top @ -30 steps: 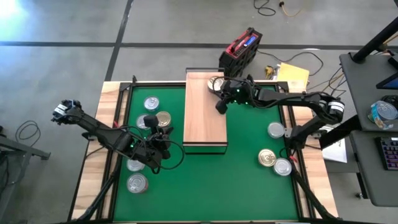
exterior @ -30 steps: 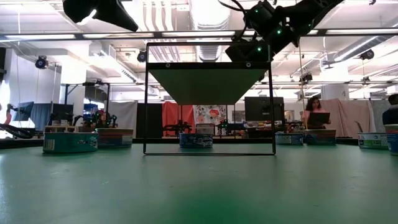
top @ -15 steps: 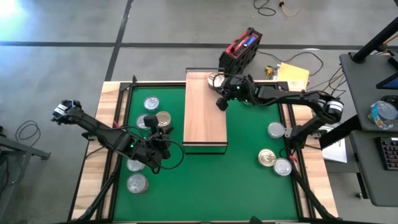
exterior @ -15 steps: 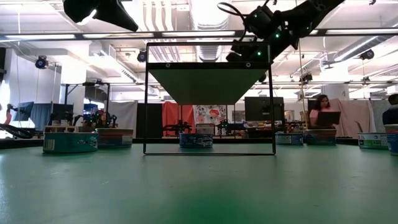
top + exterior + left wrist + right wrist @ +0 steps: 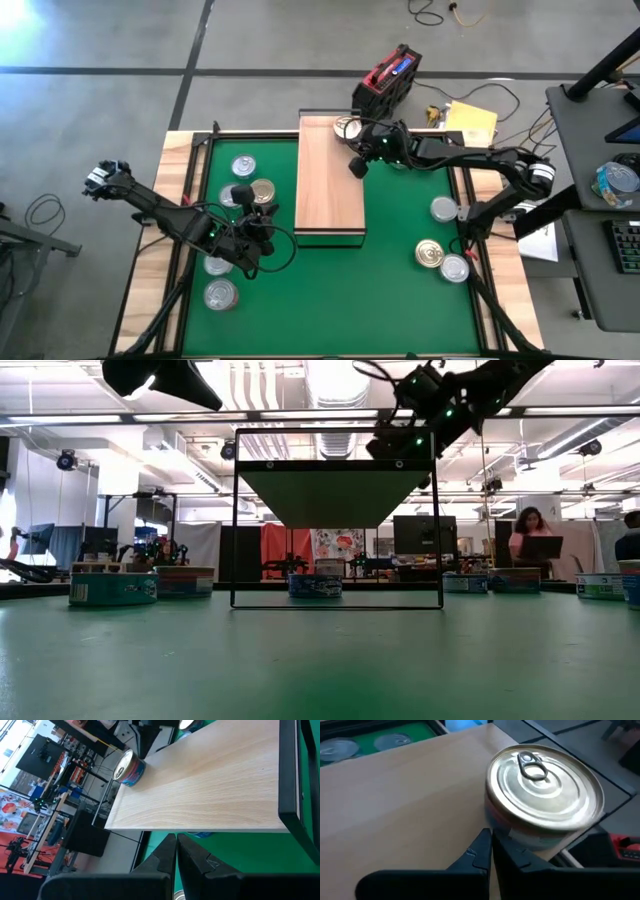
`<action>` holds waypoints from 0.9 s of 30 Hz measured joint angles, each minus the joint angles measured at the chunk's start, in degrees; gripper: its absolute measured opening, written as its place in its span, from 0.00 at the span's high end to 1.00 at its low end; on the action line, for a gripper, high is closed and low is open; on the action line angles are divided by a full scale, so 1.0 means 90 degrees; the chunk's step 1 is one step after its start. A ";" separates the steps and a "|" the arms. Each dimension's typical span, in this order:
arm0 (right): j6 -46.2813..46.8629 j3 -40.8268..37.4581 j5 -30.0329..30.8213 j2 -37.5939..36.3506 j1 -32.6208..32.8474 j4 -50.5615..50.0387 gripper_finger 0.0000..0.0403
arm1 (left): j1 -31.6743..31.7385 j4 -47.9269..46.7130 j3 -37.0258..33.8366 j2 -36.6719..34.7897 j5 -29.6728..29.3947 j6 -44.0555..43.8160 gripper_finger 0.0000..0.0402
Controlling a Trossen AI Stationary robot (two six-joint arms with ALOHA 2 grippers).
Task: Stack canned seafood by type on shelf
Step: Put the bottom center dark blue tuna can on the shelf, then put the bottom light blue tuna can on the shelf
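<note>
Only one tin can [image 5: 347,127] sits on the shelf [image 5: 330,200] so far, at its far end, and the other cans, like the gold-lid can [image 5: 263,190] near the left edge and the silver-lid can [image 5: 443,208] near the right edge, still lie on the green mat [image 5: 390,290], so most of the job is left. The right tool [image 5: 356,168] hangs shut and empty just beside that tin, and the left tool [image 5: 266,222] hangs shut and empty over the left cans. The worktop [image 5: 175,180] has a wood border, and the room behind has desks and a person [image 5: 528,535] at a laptop

Silver tins [image 5: 243,166], gold tins [image 5: 263,191], one shelf [image 5: 329,180].
</note>
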 joint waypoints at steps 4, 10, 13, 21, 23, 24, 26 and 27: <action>0.0315 -0.0002 -0.0009 -0.0468 0.0190 -0.0722 0.98 | 0.0000 0.0000 0.0000 0.0000 0.0000 0.0000 1.00; 0.0763 -0.0070 0.0074 -0.1013 0.0913 -0.1395 0.98 | 0.0034 0.0023 0.0000 0.0000 0.0002 -0.0178 1.00; 0.0648 -0.0222 0.0347 -0.1224 0.1488 -0.1118 0.98 | 0.0041 0.0024 0.0000 0.0000 0.0015 -0.0298 1.00; 0.0566 -0.1033 0.1266 -0.2181 0.2699 -0.0069 0.98 | 0.0039 0.0047 -0.0227 0.0000 0.0649 -0.1132 1.00; 0.0562 -0.1350 0.1376 -0.2444 0.2874 0.0311 0.98 | 0.0039 0.0041 -0.0287 0.0000 0.1042 -0.1486 1.00; 0.0562 -0.1500 0.1378 -0.2580 0.2929 0.0385 0.98 | 0.0039 0.0039 -0.0304 0.0000 0.1276 -0.1701 1.00; 0.0602 -0.1776 0.1385 -0.2819 0.3007 0.0545 0.98 | 0.0039 -0.0023 -0.0316 0.0000 0.1994 -0.2264 1.00; 0.0659 -0.1920 0.1383 -0.2920 0.3033 0.0658 0.98 | 0.0039 -0.0107 -0.0323 0.0000 0.2365 -0.2581 1.00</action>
